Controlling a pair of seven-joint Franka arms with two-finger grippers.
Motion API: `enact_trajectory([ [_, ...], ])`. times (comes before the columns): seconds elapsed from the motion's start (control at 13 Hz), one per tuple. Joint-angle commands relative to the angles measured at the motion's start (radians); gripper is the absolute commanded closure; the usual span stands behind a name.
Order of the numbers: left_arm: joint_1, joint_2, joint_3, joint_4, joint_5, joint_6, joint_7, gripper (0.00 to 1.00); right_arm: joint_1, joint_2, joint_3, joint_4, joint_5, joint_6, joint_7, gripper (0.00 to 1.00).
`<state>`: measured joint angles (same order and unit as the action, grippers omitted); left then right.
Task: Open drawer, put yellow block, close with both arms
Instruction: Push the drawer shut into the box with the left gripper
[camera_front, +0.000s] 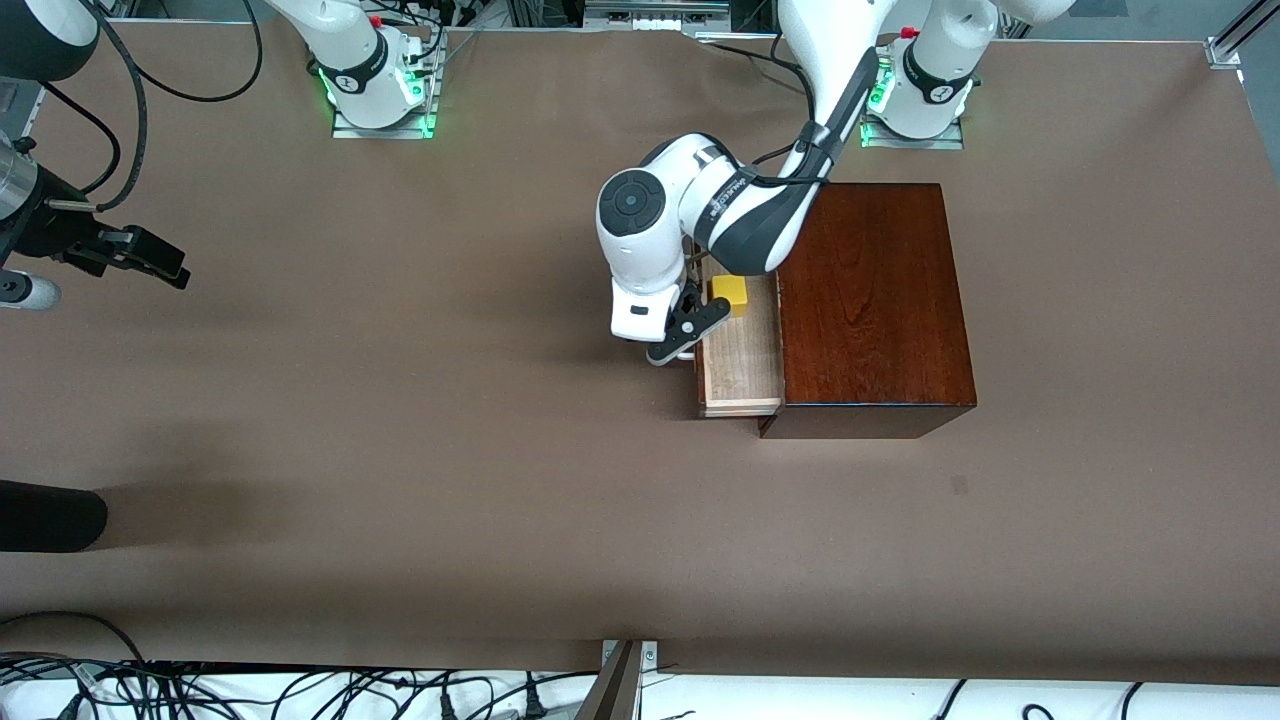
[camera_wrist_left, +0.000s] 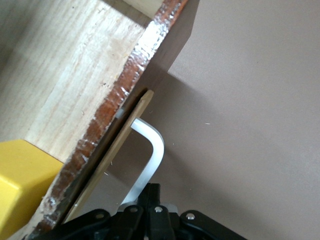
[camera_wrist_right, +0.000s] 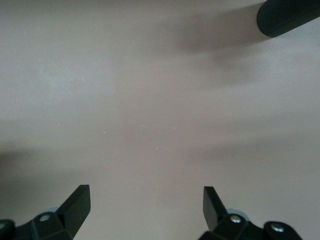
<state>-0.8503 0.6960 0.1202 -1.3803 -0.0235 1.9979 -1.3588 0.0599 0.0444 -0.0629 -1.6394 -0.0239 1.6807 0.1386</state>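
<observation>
Drawer (camera_front: 742, 365) stood pulled partway out of the dark mahogany box (camera_front: 870, 300), its pale wood tray bare apart from the yellow block (camera_front: 731, 294), a small plain cube that sat in the tray at the end farther from the front camera, close against the drawer's front. The drawer's reddish-brown front (camera_wrist_left: 107, 145) faced the right arm's end of the table, and its white loop handle (camera_wrist_left: 148, 160) stuck out from that front.

My left gripper (camera_front: 688, 330) was just in front of the drawer, at that handle, fingers clenched together; I could not tell whether they pinched the loop. My left arm's white wrist and elbow hung over the tray and the box's edge, hiding part of the tray and the block's neighbouring corner.

My right gripper (camera_wrist_right: 145, 207) waited well apart from the box, over bare brown table (camera_front: 400, 450) at the right arm's end, fingers released wide and holding nothing. A black cylinder (camera_front: 50, 515) lay at the table's edge there, nearer the front camera than the box.
</observation>
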Motion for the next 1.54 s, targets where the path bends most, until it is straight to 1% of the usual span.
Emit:
enact_trajectory([
  [0.0,0.054,-0.113,0.010,-0.170,0.005,-0.033,0.090,1.00,-0.002,-0.001,0.000,0.015,-0.001,-0.012,0.006,0.00],
  [0.15,0.076,-0.151,0.010,-0.221,0.014,-0.031,0.121,1.00,-0.002,-0.001,0.000,0.015,-0.001,-0.012,0.006,0.00],
  [0.31,0.097,-0.176,0.010,-0.261,0.055,-0.031,0.142,1.00,-0.002,-0.001,0.000,0.015,-0.001,-0.012,0.006,0.00],
  [0.46,0.114,-0.185,0.010,-0.284,0.065,-0.031,0.161,1.00,-0.002,-0.001,0.000,0.015,-0.001,-0.013,0.006,0.00],
  [0.77,0.117,-0.194,0.009,-0.266,0.051,-0.033,0.168,1.00,-0.002,0.000,0.000,0.015,-0.001,-0.012,0.006,0.00],
  [0.85,0.117,-0.211,0.003,-0.255,0.044,-0.033,0.168,1.00,-0.003,0.000,0.000,0.015,-0.001,-0.012,0.006,0.00],
  [0.92,0.117,-0.234,-0.008,-0.253,0.036,-0.033,0.172,0.98,-0.002,0.000,0.000,0.015,-0.001,-0.012,0.006,0.00],
  [1.0,0.117,-0.249,-0.031,-0.249,-0.001,-0.033,0.191,0.66,-0.002,0.000,0.000,0.015,-0.001,-0.012,0.006,0.00],
  [1.08,0.116,-0.253,-0.052,-0.223,-0.036,-0.030,0.222,0.13,-0.002,0.000,0.000,0.015,-0.001,-0.012,0.006,0.00],
  [1.15,0.111,-0.253,-0.060,-0.206,-0.039,-0.030,0.222,0.00,-0.002,0.000,0.000,0.015,-0.001,-0.012,0.006,0.00],
  [1.31,0.112,-0.282,-0.060,-0.189,-0.042,-0.039,0.228,0.00,-0.002,0.000,0.000,0.016,-0.001,-0.012,0.006,0.00],
  [1.38,0.126,-0.312,-0.060,-0.189,-0.042,-0.065,0.237,0.00,-0.002,0.000,0.000,0.015,-0.001,-0.012,0.007,0.00],
  [1.46,0.161,-0.341,-0.062,-0.187,-0.041,-0.091,0.256,0.00,-0.002,0.000,0.000,0.016,-0.001,-0.012,0.007,0.00],
])
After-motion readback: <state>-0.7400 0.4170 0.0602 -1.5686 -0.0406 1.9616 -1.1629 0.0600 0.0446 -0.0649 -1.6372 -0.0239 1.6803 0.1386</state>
